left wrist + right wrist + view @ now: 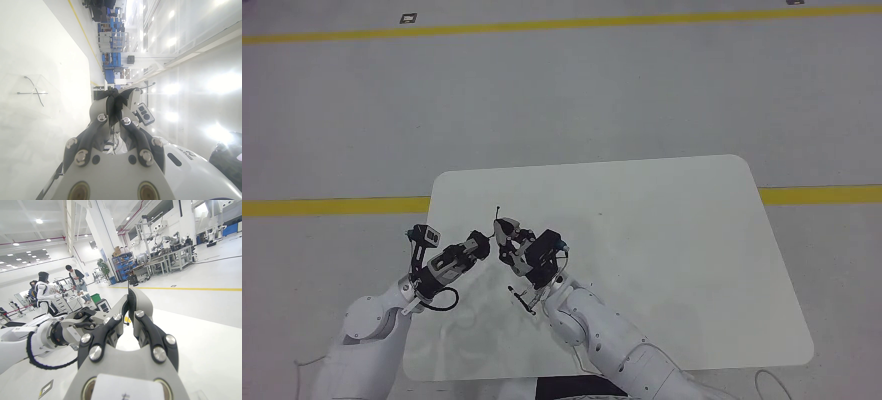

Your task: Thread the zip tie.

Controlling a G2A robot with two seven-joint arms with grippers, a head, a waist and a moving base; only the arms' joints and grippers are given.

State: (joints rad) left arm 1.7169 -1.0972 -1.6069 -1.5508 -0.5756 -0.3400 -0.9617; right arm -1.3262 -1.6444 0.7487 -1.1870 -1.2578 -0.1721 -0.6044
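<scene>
Where the two arms meet over the near-left part of the white worktop (pixel 662 230), we find the right pincer (pixel 130 294) clamped on the zip tie (pixel 128 283). The thin black strip runs straight between its dark pads (pixel 132 300). One end stands out past the fingertips, and the other hangs into the gap behind them. From above we see that strip (pixel 497 214) rising as a fine dark line just beyond the right pincer (pixel 504 232). The left pincer (pixel 482 243) is right beside it, tip to tip. On the left wrist camera we see the left pincer (pixel 114 98) with its black pads pressed together. We cannot tell whether anything is caught between them. A thin dark strand (pixel 114 132) hangs in the space behind those pads, and we cannot say what it is. A length of black tie with a small head (pixel 149 85) pokes out past the far side of the left fingers. Farther off on the worktop lies a clear, see-through piece (pixel 40 79) with a few spare black ties (pixel 28 93), two of them crossing one another.
</scene>
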